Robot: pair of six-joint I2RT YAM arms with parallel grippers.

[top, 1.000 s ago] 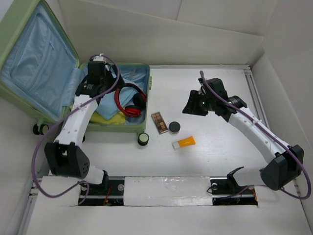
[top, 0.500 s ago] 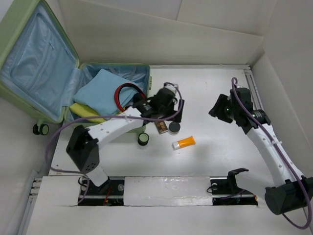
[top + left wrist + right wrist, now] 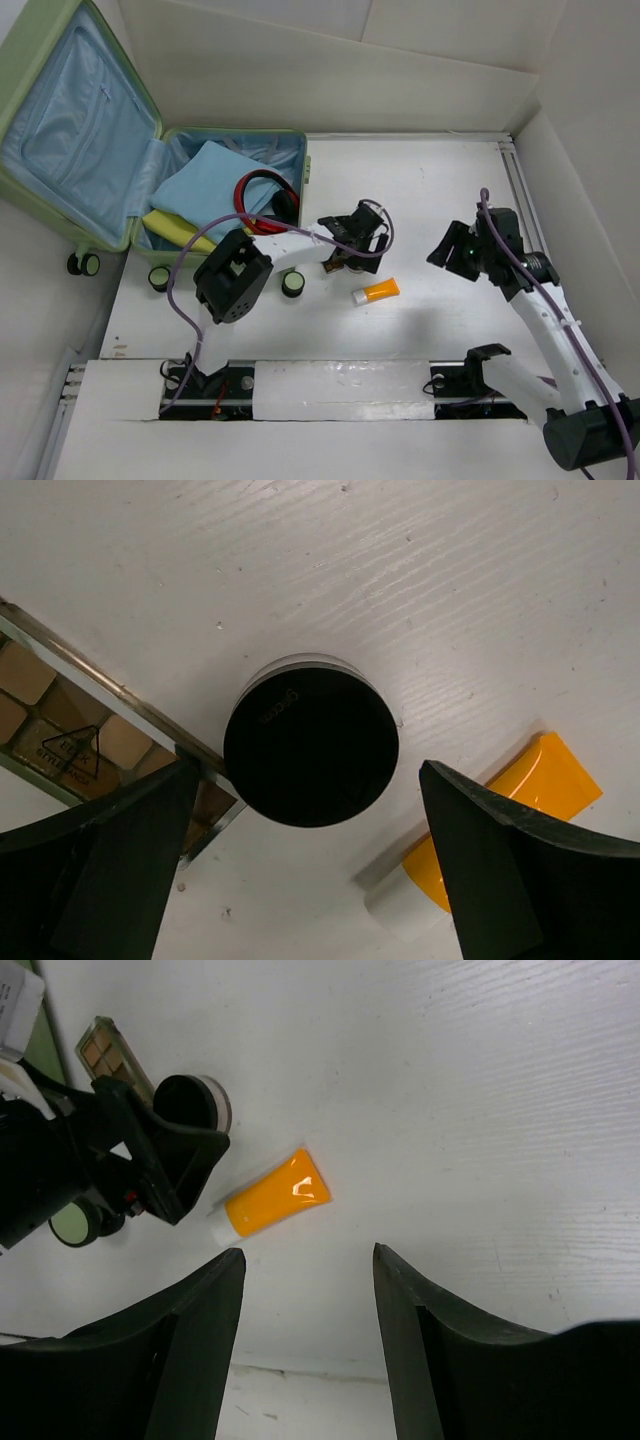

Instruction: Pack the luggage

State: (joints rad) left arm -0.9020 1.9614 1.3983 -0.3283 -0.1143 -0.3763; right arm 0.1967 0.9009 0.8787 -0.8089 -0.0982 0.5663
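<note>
Our left gripper (image 3: 305, 820) holds its jaws open around the black jar (image 3: 311, 742); closing off-centre could catch the palette (image 3: 60, 710) or shove the orange tube (image 3: 505, 815). Our right gripper (image 3: 308, 1255) hangs with jaws open and empty.

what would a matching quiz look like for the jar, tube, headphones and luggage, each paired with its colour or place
Things:
1 jar
2 tube
3 headphones
4 luggage

Matches:
A red and black, lying in the luggage
B orange, on the table
C pale green shell, lid open
D black, right under the open left tool

Pairs: 1-D, 2-B, 3-A, 4-C
</note>
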